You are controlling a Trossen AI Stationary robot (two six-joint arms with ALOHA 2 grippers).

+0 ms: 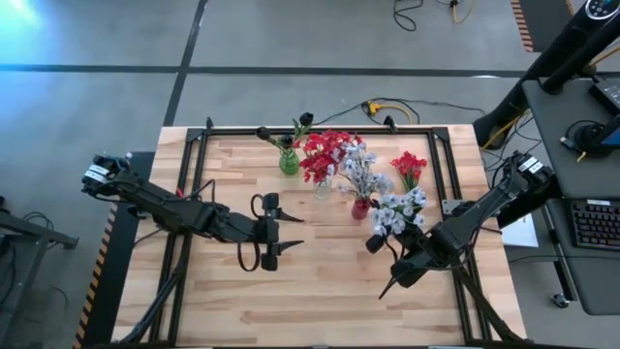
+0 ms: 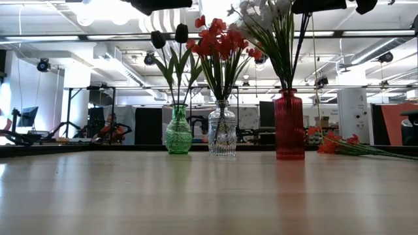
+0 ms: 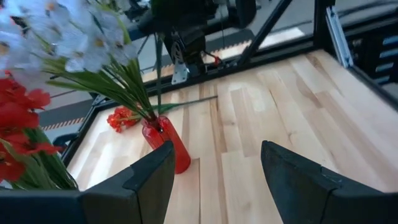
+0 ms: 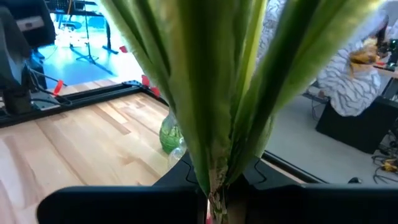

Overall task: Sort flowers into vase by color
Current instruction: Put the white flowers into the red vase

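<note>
Red blossoms (image 1: 323, 153) fill the clear vase (image 2: 222, 137), dark buds (image 1: 302, 122) the green vase (image 2: 178, 138). Right gripper (image 1: 399, 271), pinching a pale spray (image 1: 397, 213), hovers by the red vase (image 1: 360, 206). One red spray (image 1: 408, 167) still lies on the worktop (image 1: 320, 301). Left gripper (image 1: 283, 244) waits, spread.

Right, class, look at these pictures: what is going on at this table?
A two-armed robot is sorting artificial flowers into three vases. The right gripper is shut on a pale blue-white spray, held up near the red vase, which already holds pale blossoms. The clear vase holds red flowers and the green vase dark buds. One red spray lies on the table. The left gripper hovers open, empty, over the table's middle.
</note>
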